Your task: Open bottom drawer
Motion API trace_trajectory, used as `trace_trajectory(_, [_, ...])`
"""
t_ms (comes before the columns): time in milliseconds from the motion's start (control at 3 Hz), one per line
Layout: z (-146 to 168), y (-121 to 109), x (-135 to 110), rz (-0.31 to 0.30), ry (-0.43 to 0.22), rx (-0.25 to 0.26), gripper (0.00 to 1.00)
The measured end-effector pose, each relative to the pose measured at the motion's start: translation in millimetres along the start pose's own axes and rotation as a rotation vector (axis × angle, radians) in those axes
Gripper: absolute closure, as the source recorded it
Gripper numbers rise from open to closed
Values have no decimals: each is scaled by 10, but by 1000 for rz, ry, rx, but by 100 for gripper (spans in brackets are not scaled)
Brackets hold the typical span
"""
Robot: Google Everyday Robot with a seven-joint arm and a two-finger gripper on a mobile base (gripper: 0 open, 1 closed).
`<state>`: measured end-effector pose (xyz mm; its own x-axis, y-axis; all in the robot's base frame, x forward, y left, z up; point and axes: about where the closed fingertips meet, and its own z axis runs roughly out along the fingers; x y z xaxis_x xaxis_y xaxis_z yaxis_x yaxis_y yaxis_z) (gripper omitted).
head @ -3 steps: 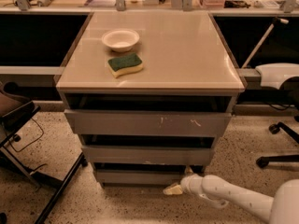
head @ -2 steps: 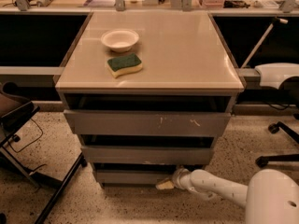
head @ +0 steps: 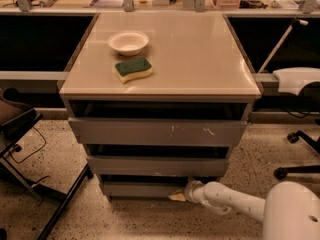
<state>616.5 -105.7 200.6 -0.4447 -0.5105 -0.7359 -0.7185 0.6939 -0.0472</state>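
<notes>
A grey cabinet with a pale flat top (head: 200, 59) fills the middle of the view, with three drawer fronts stacked below it. On the top, a small white bowl (head: 128, 42) stands toward 10 o'clock. A green and yellow sponge (head: 133, 69) lies just beside it, at 5 o'clock from the bowl and apart from it.

The top drawer (head: 125, 132) is the widest and has white scratch marks right of centre. The middle drawer (head: 135, 165) is narrower. The bottom drawer (head: 135, 189) is the narrowest, with a plain grey front. It sits lowest, just above the speckled floor (head: 150, 219), at 6 o'clock from the cabinet top. A dark gap shows above each front.

The gripper (head: 177, 196) is low at the right end of the bottom drawer's front. Its yellowish tip lies against the lower edge there, at 3 o'clock from the drawer's middle. It is spread open. The white arm (head: 235, 201) reaches it from 4 o'clock, running along near the floor from a rounded white body at the lower right corner.

A dark chair (head: 15, 124) stands at 9 o'clock from the cabinet, and a wheeled chair base (head: 300, 169) at 3 o'clock.
</notes>
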Motion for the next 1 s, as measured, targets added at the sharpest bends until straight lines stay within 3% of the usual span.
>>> trace_trajectory(1000, [-1, 1, 0, 0, 0, 0, 89])
